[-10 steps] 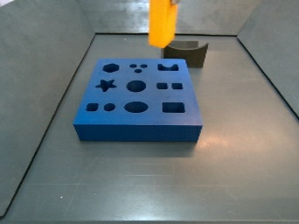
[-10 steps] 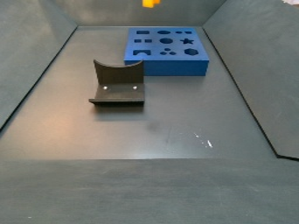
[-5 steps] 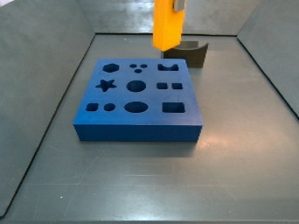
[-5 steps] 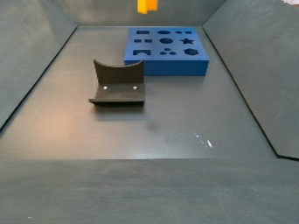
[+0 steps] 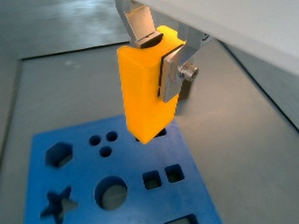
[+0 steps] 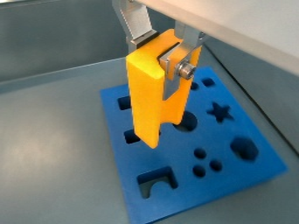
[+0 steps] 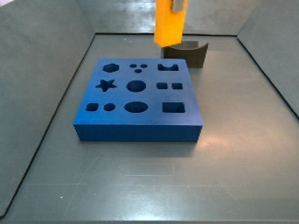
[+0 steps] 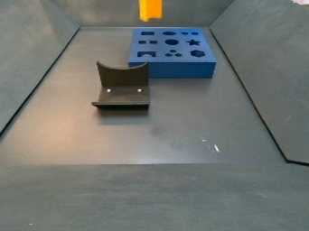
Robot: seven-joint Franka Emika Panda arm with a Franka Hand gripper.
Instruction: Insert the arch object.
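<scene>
My gripper [image 5: 160,54] is shut on the arch object [image 5: 146,87], a bright orange block that hangs upright from the silver fingers [image 6: 179,68]. Both wrist views show it, and the notch runs down its length. It hangs in the air above the blue board [image 6: 233,171], clear of the board's top. In both side views the arch object [image 7: 170,26] [image 8: 150,9] shows at the top edge, with the gripper mostly out of frame. The board [image 7: 135,131] has several shaped holes, and the arch-shaped one [image 7: 170,66] lies in its far row.
The dark olive-brown fixture [image 8: 121,86] with a concave top stands on the grey floor apart from the board [image 8: 182,72]. It also shows behind the board in a side view [image 7: 191,52]. Grey walls [image 7: 47,114] enclose the floor on the sides and back.
My gripper has come down a little with the arch object and shifted slightly sideways over the board's far edge. The board and fixture have not moved.
</scene>
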